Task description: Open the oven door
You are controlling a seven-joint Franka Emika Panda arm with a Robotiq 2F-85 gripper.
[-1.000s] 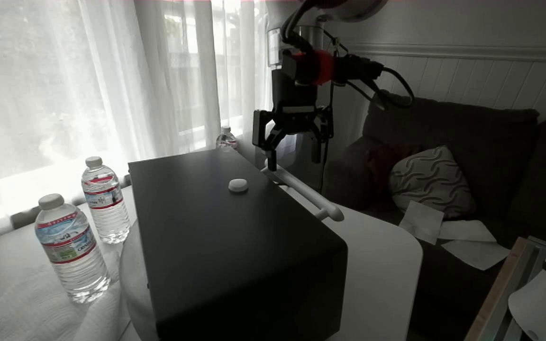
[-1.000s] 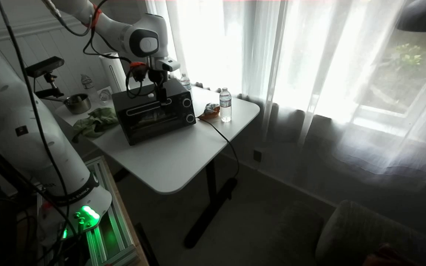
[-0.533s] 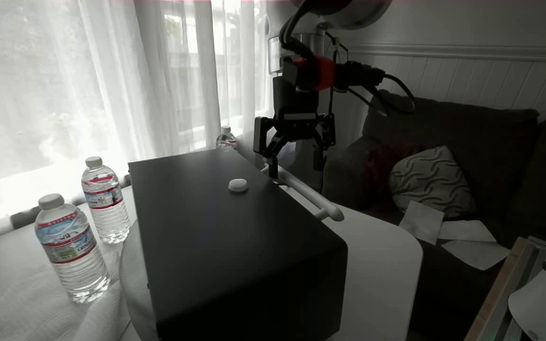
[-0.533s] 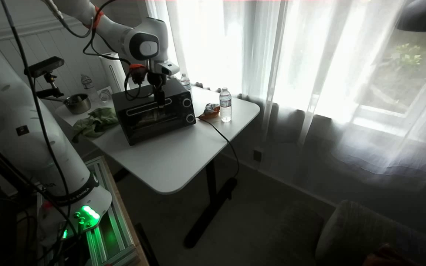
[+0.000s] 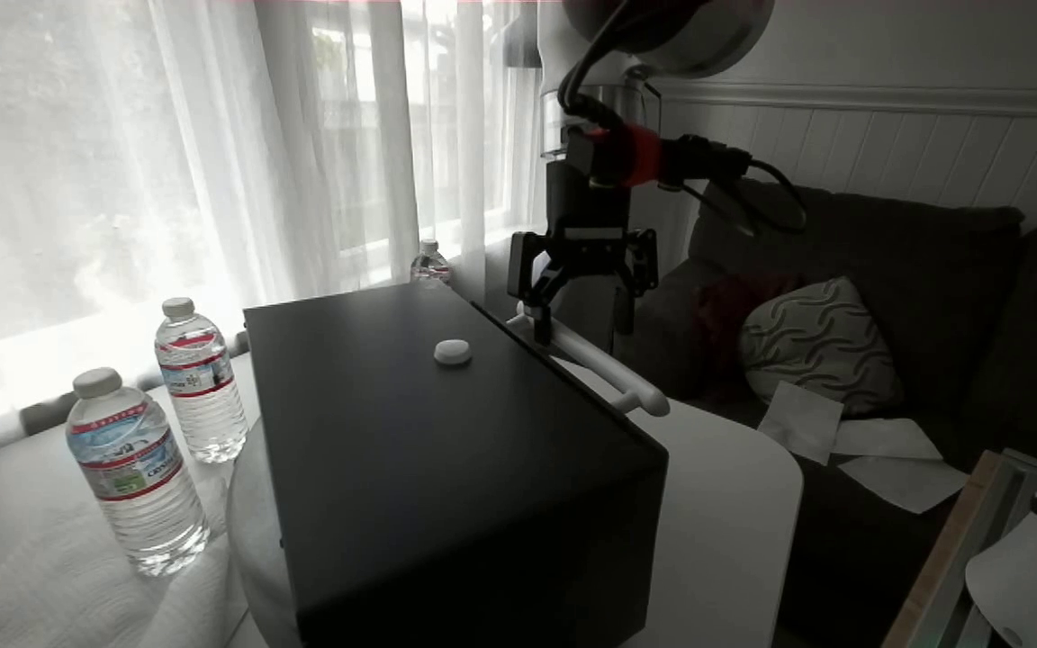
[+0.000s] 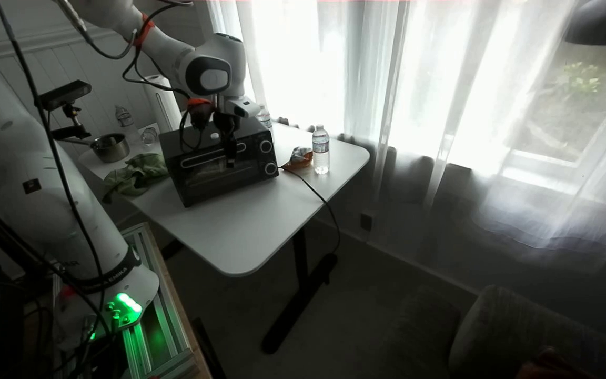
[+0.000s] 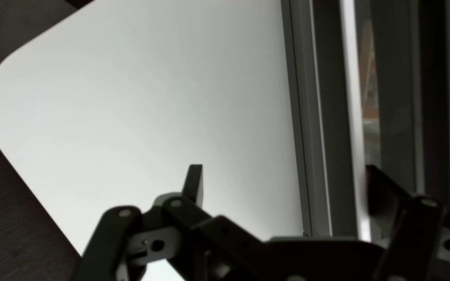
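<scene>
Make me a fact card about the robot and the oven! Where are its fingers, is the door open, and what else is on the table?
Oven: black, standing on a white table
Oven door: seems open a crack at the top
Handle: pale bar near the door's top
Gripper: open, pointing down
Fingers: apart, one behind the handle, the other out in front
Touching the handle: can't tell for sure
On top of the oven: small round white thing
Dials: two, one above the other
Also on the table: metal pot, green cloth, water bottles
</scene>
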